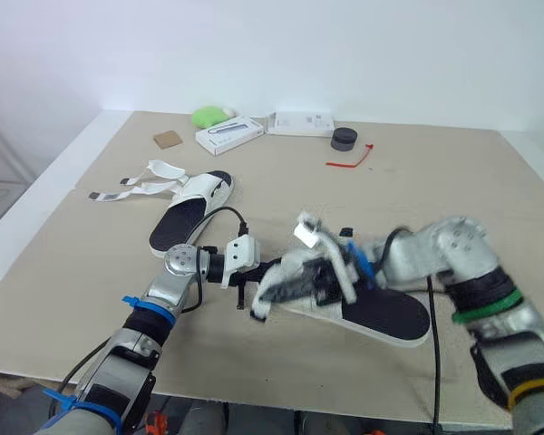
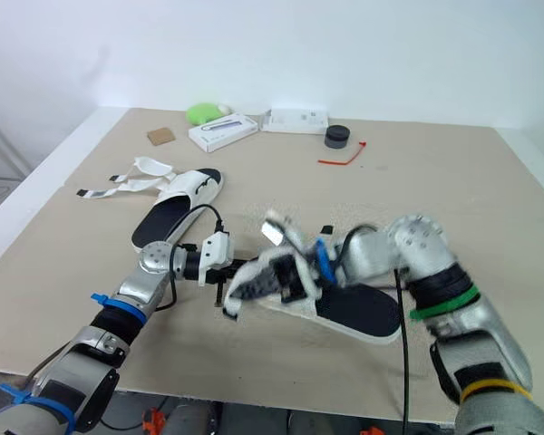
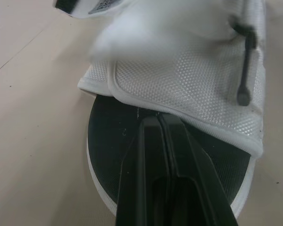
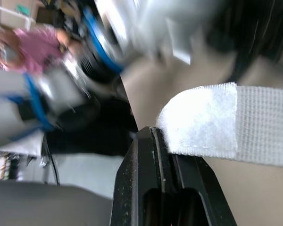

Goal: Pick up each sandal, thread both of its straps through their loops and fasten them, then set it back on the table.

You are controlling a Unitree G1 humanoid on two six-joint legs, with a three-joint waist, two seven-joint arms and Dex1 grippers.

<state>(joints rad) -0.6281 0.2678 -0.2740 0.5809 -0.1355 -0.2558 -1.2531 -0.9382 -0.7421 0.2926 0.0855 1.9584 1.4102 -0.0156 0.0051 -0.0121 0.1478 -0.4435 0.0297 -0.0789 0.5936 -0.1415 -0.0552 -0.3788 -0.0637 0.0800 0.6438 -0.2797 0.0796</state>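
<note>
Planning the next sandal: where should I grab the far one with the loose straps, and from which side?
Take the far sandal by the bare near end of its sole, coming in from the robot's side. That end is free of the upper and points toward the robot, while the straps lie splayed flat to its left, probably hard to pinch.

My head cameras look forward and down over the worktop [image 1: 453, 172], sharing nearly one scene; wrist cameras peer along left pincer [image 3: 159, 123] and right pincer [image 4: 153, 134], close against the sandal [image 3: 188, 84]
</note>
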